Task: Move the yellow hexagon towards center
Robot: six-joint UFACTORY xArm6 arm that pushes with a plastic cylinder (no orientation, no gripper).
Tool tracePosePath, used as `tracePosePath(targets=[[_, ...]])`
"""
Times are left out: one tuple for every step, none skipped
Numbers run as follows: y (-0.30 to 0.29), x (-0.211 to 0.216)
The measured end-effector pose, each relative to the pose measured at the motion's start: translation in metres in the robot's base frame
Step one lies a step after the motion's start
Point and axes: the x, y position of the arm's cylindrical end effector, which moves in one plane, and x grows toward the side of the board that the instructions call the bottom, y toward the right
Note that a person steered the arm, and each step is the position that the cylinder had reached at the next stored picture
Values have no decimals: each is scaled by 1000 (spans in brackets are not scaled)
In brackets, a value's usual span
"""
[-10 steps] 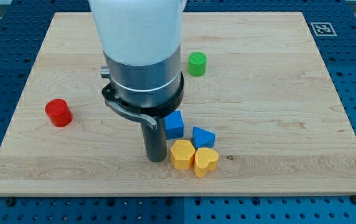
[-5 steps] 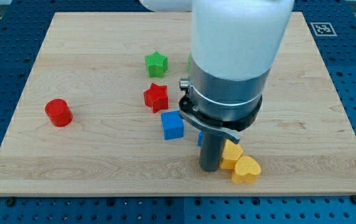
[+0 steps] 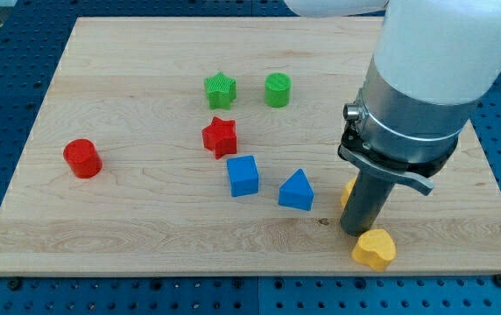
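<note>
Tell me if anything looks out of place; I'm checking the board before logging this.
Nothing is damaged or tipped. The yellow hexagon is mostly hidden behind my tip, near the board's right side, and the yellow heart sits close to the bottom edge.

My tip (image 3: 356,231), beside yellow hexagon (image 3: 347,193)

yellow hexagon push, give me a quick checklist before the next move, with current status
1. Yellow hexagon located: ok, but only a sliver shows at the rod's left edge; the rest is hidden.
2. My tip at the hexagon: ok, right beside it.
3. Tip on the outer side for a push towards centre: cannot tell, the rod covers the contact side.
4. Yellow heart out of the way: not ok, it lies just below the tip, very close.
5. Path to centre: not ok, the blue triangle and blue cube lie to the view's left of the hexagon.
</note>
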Motion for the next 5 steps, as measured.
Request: tracePosePath(targets=[[1,-2],[7,-7],[11,-17],[11,-29],[15,-44]])
